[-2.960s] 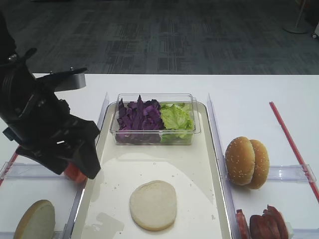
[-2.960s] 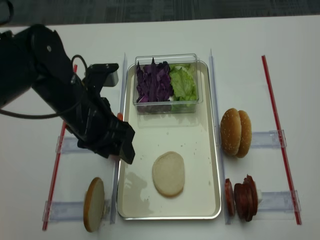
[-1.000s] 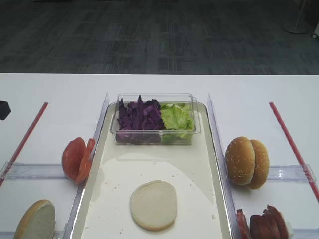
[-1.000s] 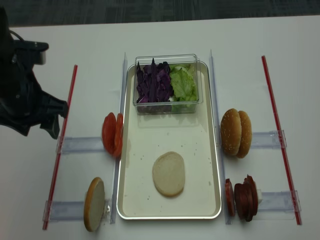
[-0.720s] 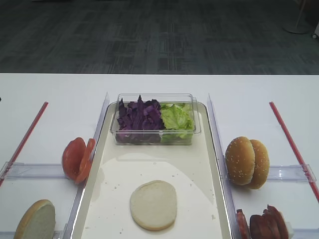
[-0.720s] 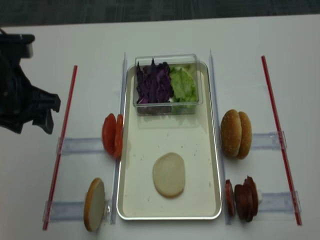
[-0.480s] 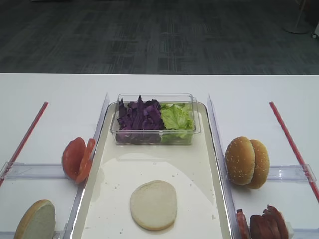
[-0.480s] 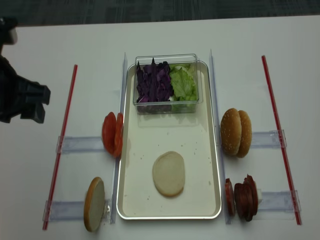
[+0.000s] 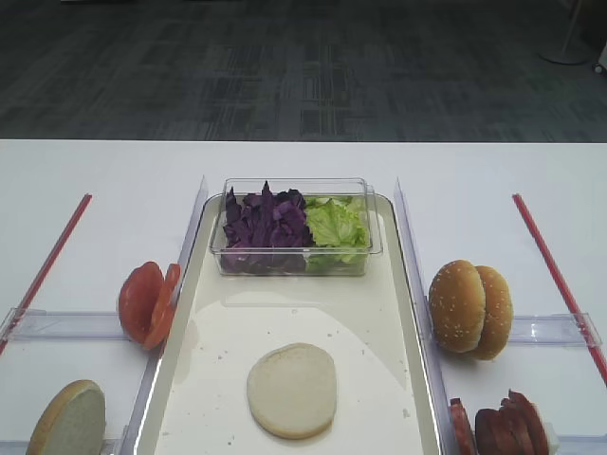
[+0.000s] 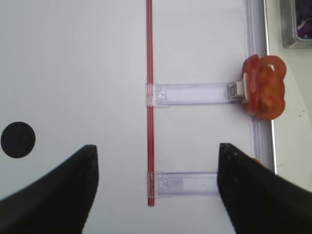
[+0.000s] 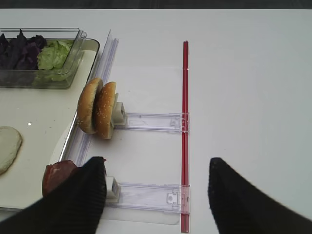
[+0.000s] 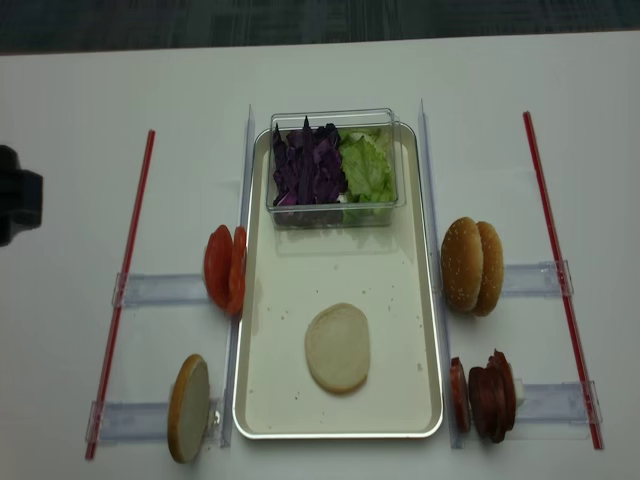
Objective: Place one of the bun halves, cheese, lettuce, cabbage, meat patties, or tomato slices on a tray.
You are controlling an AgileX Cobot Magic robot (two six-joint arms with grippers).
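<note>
A flat pale bun half [image 9: 291,390] [image 12: 337,347] lies on the cream tray [image 9: 285,313] [image 12: 340,260]. At the tray's far end, a clear tub holds purple cabbage [image 9: 264,226] and green lettuce [image 9: 334,226]. Tomato slices [image 9: 147,301] [image 10: 263,92] stand in a holder left of the tray. Meat patties [image 12: 485,395] [image 11: 58,178] stand at the right front. My left gripper [image 10: 156,146] hangs open and empty over the table, left of the tomatoes. My right gripper [image 11: 157,160] is open and empty, right of the patties. Cheese is out of view.
Sesame bun tops [image 9: 469,308] [image 11: 99,109] stand upright right of the tray. Another bun half [image 12: 188,408] stands at the left front. Red strips [image 12: 125,290] [image 12: 560,270] and clear plastic rails [image 10: 195,92] lie on the white table. A black part of the left arm [image 12: 15,205] shows at the left edge.
The left arm has pulled back to the left, away from the tomato slices, and has left the first exterior view. Its jaws stay open. The food has not moved.
</note>
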